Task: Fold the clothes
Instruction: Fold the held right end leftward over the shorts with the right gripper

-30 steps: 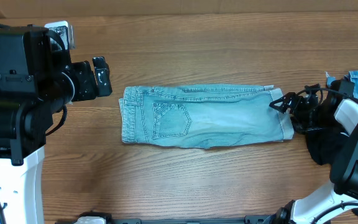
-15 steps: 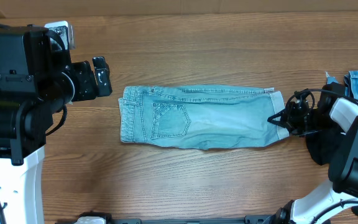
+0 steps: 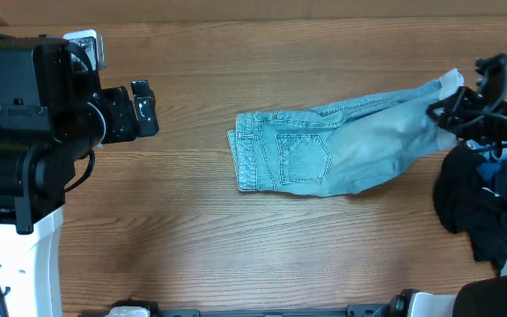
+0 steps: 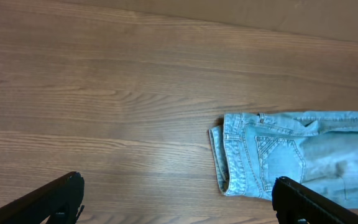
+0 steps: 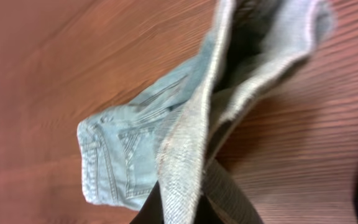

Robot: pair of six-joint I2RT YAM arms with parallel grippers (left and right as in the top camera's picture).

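Note:
Light blue folded jeans [image 3: 324, 158] lie across the middle of the table, waistband and back pocket to the left. Their right leg end is lifted off the wood and pinched by my right gripper [image 3: 443, 104], which is shut on the hem. In the right wrist view the denim [image 5: 135, 149] hangs down from that gripper [image 5: 182, 208], with the hem clamped between the dark fingers. My left gripper [image 3: 148, 107] hovers open at the far left, well apart from the jeans. Its view shows the waistband end [image 4: 291, 152] to the right of the gripper [image 4: 179, 199], nothing between the fingers.
A dark pile of clothes [image 3: 473, 207] with a bit of blue fabric [image 3: 500, 167] lies at the right edge, under my right arm. Bare wood stretches between the left arm and the jeans.
My right gripper closed on the leg hem, rose and pulled right and toward the back. The whole pair of jeans slid to the right. The left arm stayed still.

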